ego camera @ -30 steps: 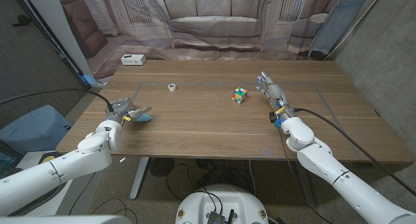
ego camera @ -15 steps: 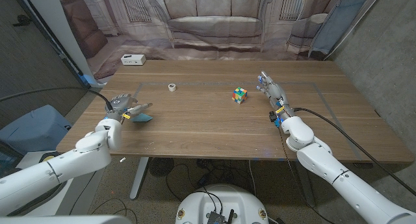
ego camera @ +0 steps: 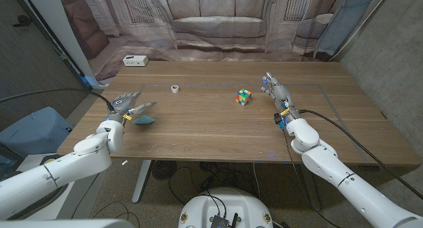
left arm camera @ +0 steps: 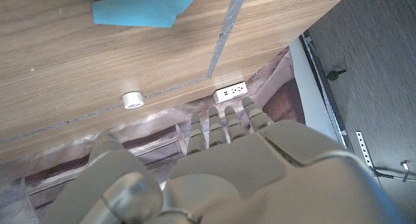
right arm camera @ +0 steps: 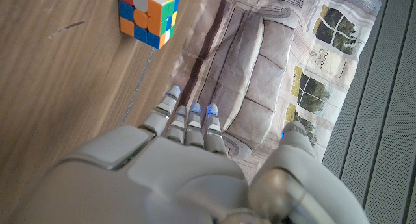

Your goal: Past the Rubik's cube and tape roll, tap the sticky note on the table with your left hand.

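Printed sofa backdrop (ego camera: pixel 218 23) hangs behind a wide wooden surface (ego camera: pixel 218 132), grey walls either side. Going big to small.

My right robot hand (ego camera: pixel 275 89) sits on the right side of the surface, fingers straight and together, nothing in it. It looks parked out of the way, just beside the Rubik's cube (ego camera: pixel 244 96) but not touching. The cube shows close ahead of those fingers in the right wrist view (right arm camera: pixel 147 14).

My left robot hand (ego camera: pixel 125 104) is over the left edge of the surface, fingers spread, holding nothing. Fingertips point out across the surface, beyond and to the left of the blue sticky note (ego camera: pixel 142 119). I can't tell from the head view whether any finger touches the paper. In the left wrist view the note (left arm camera: pixel 144 8) sits apart from the fingers (left arm camera: pixel 224 123), so I judge the hand is raised rather than in contact.

The note lies flat near the left front edge, one corner curled or folded. It's well apart from the cube and the tape roll (ego camera: pixel 175 89), so the distractors don't obstruct the left hand at all.

White power strip (ego camera: pixel 135 60) at the far left corner, irrelevant.

Next, by my read: drop the fingertips straight down onto the note.
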